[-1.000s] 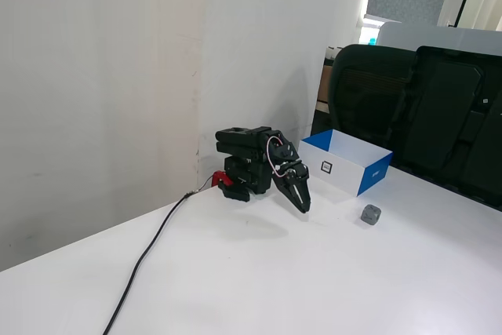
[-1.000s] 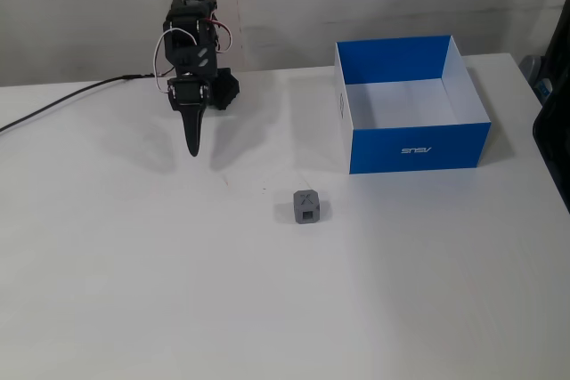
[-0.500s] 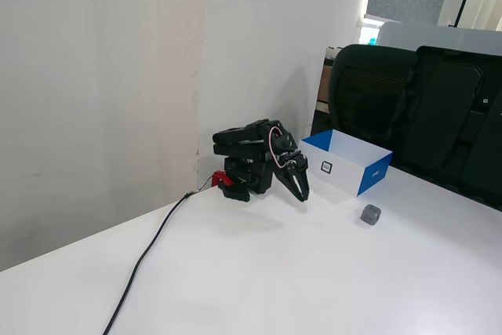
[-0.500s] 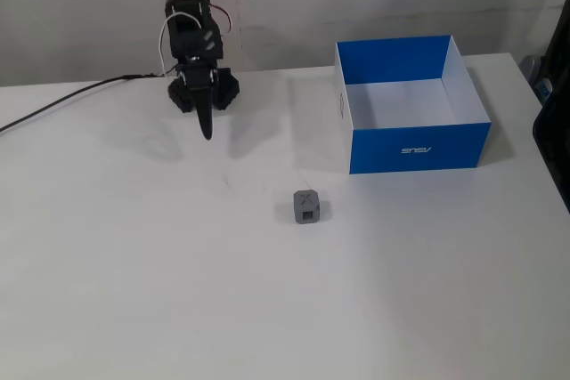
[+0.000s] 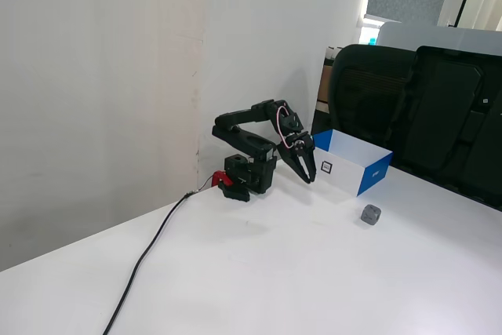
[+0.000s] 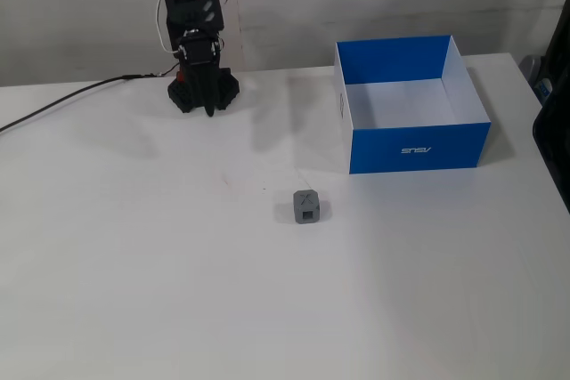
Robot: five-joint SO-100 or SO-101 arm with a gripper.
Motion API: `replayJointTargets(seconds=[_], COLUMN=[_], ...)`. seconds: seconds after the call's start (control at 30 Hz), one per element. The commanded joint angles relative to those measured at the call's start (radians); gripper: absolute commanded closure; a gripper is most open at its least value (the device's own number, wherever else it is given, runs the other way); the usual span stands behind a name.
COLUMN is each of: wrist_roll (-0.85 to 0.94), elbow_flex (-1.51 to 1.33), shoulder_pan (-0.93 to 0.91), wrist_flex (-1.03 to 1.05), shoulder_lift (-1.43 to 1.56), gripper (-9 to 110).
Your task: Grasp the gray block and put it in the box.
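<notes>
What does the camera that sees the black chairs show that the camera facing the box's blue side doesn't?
Only that fixed view shows the black office chairs and a small black square mark on the blue and white cardboard box. Only the other fixed view shows white lettering on a blue side. Both show the box, the small dark gray block, the black arm's hand and the white table.

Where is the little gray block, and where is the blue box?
gray block (image 6: pixel 306 206): a fixed view, on its front face.
box (image 6: pixel 419 148): same fixed view, on its blue front wall.
</notes>
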State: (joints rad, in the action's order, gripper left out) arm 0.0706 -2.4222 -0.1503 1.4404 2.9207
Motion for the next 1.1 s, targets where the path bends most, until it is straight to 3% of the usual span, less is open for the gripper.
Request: replayJointTargets(seconds=[0.0, 0.1, 0.23, 0.33, 0.5, 1.07], wrist_roll=[0.009, 0.035, 0.256, 0.259, 0.245, 0.258], elbow_flex=[0.255, 0.42, 0.471, 0.4, 0.479, 0.827], shoulder_pan=[0.008, 0.035, -0.049, -0.112, -0.218, -0.241], wrist_flex=[0.038, 0.077, 0.114, 0.049, 0.061, 0.028], shoulder_lift=[-0.304, -0.531, -0.598, -0.514, -0.669, -1.173], gripper=[101, 101, 101, 101, 101, 99])
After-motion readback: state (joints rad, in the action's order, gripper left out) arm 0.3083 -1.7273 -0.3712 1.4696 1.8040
